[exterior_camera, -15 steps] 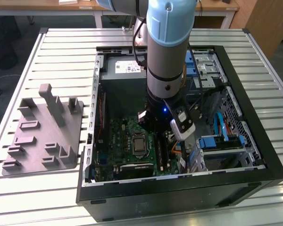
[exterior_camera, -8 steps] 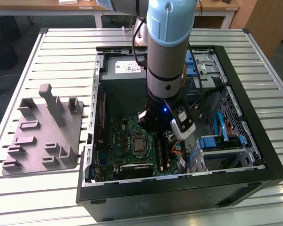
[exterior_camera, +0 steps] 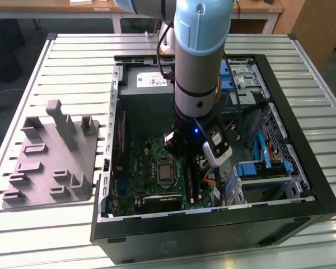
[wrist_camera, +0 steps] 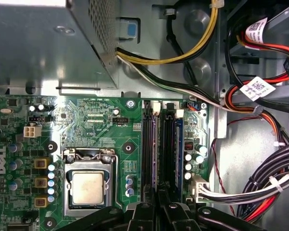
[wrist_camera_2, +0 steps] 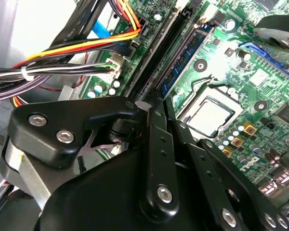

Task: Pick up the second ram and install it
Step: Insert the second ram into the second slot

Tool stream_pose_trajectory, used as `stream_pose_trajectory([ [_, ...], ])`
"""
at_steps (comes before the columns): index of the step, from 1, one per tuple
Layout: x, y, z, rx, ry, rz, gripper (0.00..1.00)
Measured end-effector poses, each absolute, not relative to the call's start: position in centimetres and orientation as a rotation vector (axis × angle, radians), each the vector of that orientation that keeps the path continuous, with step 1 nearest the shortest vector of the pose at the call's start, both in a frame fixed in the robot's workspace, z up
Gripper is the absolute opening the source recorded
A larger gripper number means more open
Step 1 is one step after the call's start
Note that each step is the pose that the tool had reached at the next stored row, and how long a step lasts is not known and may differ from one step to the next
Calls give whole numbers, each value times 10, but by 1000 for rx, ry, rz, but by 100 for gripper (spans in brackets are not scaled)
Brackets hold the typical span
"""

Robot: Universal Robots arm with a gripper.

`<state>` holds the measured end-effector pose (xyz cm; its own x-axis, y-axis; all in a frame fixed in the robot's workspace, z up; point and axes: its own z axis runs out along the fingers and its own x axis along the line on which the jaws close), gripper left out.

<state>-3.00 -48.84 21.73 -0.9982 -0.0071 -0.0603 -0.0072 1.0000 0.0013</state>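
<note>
Inside the open computer case, two thin memory sticks stand in the motherboard's slots beside the processor socket. The second ram is in the second slot from the socket, and its blue-labelled side appears in the second wrist view. The other stick stands two slots away. My gripper is low in the case, at the near end of the second ram's slot. Its fingers are shut together, and I see nothing between them.
Bundled black, yellow, orange and red cables hang beside the slots. The grey power supply box and drive bays ring the board. A grey plastic fixture block lies on the slatted table at the exterior view's left.
</note>
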Motion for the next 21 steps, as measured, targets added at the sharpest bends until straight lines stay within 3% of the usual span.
stream_pose_trajectory([
  [21, -30, -488, 216, -3, 3081, 8, 14],
])
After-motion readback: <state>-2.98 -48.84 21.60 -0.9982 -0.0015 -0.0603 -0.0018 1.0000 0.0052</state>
